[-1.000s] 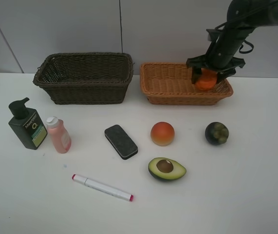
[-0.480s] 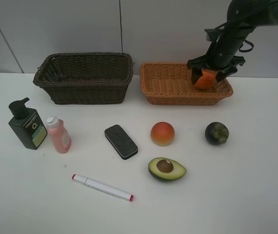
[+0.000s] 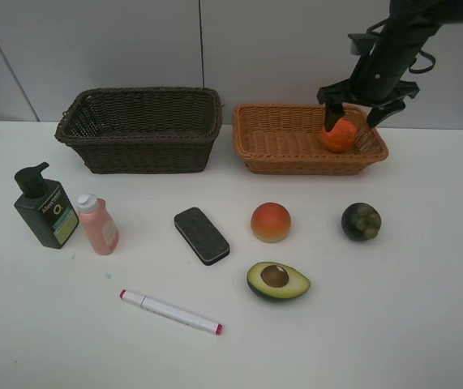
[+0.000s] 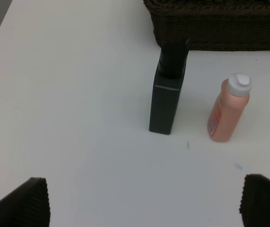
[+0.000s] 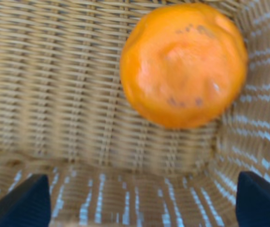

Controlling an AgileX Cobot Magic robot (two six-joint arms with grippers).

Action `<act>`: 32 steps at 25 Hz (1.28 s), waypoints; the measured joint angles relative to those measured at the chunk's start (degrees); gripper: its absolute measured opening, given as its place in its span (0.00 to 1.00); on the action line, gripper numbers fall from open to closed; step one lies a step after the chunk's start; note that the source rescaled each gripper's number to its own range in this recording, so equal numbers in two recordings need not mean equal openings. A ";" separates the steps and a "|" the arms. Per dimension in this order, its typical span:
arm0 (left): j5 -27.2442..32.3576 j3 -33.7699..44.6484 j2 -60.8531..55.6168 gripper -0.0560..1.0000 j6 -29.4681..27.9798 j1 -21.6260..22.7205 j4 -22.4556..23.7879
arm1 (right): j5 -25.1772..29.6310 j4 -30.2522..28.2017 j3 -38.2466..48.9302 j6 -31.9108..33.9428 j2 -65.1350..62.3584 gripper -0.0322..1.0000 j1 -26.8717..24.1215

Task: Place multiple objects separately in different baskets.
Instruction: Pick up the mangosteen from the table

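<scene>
The orange lies in the right end of the light tan basket. My right gripper hovers just above it, open and holding nothing. The dark brown basket stands to its left. On the table lie the peach, mangosteen, halved avocado, black eraser and marker. The green pump bottle and pink bottle stand at the left. My left gripper is open, short of the two bottles.
The white table ends at a pale wall behind both baskets. The right arm reaches in from the upper right over the tan basket. The left arm does not show in the exterior high view.
My right gripper opened, let go of the orange and rose a little. The orange now rests in the tan basket. Nothing else moved.
</scene>
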 joint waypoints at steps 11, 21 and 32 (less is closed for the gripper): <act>0.00 0.00 0.00 1.00 0.00 0.00 0.00 | 13.32 3.80 4.19 4.82 -13.75 0.94 0.00; 0.00 0.00 0.00 1.00 0.00 0.00 0.00 | 5.90 7.42 28.29 6.58 -15.36 0.94 0.00; 0.00 0.00 0.00 1.00 0.00 0.00 0.00 | -3.77 9.13 36.62 6.58 -13.17 0.94 0.00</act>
